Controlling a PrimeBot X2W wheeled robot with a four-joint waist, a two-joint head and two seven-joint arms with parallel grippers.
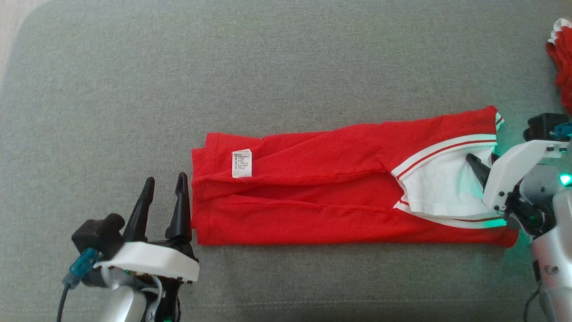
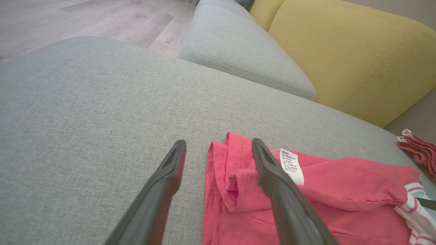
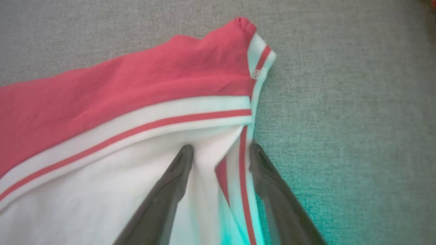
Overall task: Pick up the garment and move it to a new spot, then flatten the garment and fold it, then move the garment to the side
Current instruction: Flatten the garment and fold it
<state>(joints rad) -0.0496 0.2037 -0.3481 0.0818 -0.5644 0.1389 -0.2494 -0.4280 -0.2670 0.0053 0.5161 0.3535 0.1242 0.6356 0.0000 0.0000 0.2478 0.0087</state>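
Note:
A red garment [image 1: 313,197] lies folded into a long strip on the grey cushion [image 1: 286,58], with a white care label [image 1: 241,163] near its left end and white, red-striped trim [image 1: 447,152] at its right end. My left gripper [image 1: 166,177] is open at the strip's left end; in the left wrist view the gripper [image 2: 218,143] straddles the red hem [image 2: 235,177], one finger over bare cushion. My right gripper [image 1: 482,157] is open at the right end. In the right wrist view the gripper [image 3: 221,147] straddles the striped edge [image 3: 243,160], one finger on white fabric [image 3: 102,190].
A second red and white bundle of cloth [image 1: 562,58] lies at the cushion's far right edge, also seen as a red heap [image 2: 419,149]. Beyond the cushion stand a grey seat [image 2: 238,44], a yellow backrest [image 2: 340,51] and wood floor [image 2: 68,20].

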